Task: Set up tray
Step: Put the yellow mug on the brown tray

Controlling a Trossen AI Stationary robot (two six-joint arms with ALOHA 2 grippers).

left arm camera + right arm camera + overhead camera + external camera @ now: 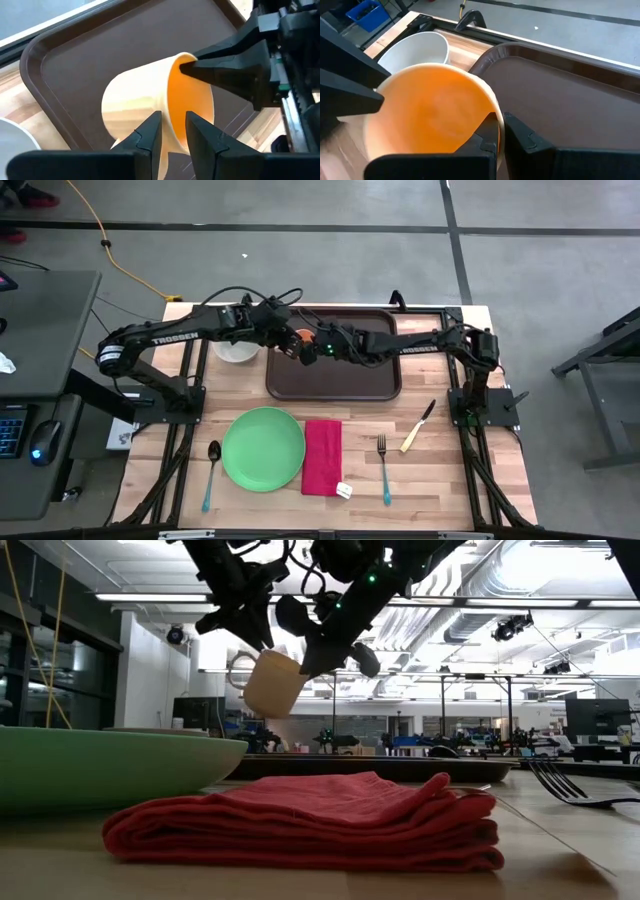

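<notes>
Both tools meet over the tray (pixel 335 370), which lies directly beneath them on the wooden surface (pixel 450 470), far side from the place setting. Left tool (pixel 172 132) is part open at the rim of a cream cup with an orange interior (pixel 160 100), tipped on its side in the air; right tool (pixel 499 132) has its fingers pressed onto the opposite rim, wall between them. Looks like a handover, only the right tool gripping the cup. White bowl (pixel 237 350) sits just beside the left tool, off the tray. Nearer the front, well clear of both tools: green plate (pixel 263 448), red napkin (pixel 322 457), fork (pixel 383 465), knife (pixel 417 428), spoon (pixel 210 472).
</notes>
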